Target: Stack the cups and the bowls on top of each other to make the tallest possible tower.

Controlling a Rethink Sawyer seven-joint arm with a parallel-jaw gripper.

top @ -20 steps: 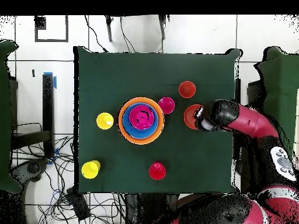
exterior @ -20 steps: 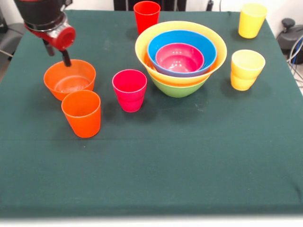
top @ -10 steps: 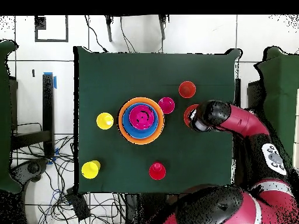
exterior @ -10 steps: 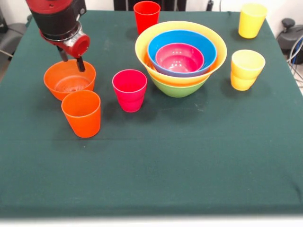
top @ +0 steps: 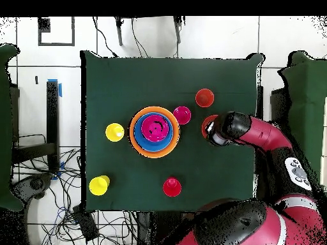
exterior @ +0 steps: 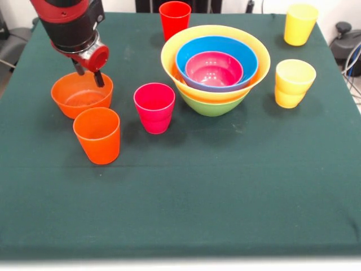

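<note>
Your gripper (exterior: pixel 87 73) sits at the orange bowl's (exterior: pixel 82 95) far rim, fingers straddling it, though I can't tell if they're clamped, while the tower (exterior: pixel 215 69) stands mid-table, pink cup (exterior: pixel 154 107) between them.

— Front camera? — Across the table (exterior: pixel 225 186) from the robot, angled down, close on the cloth.
— Overhead? — High, straight down, robot's edge at bottom, floor around; both share the whole table (top: pixel 115 83).
</note>
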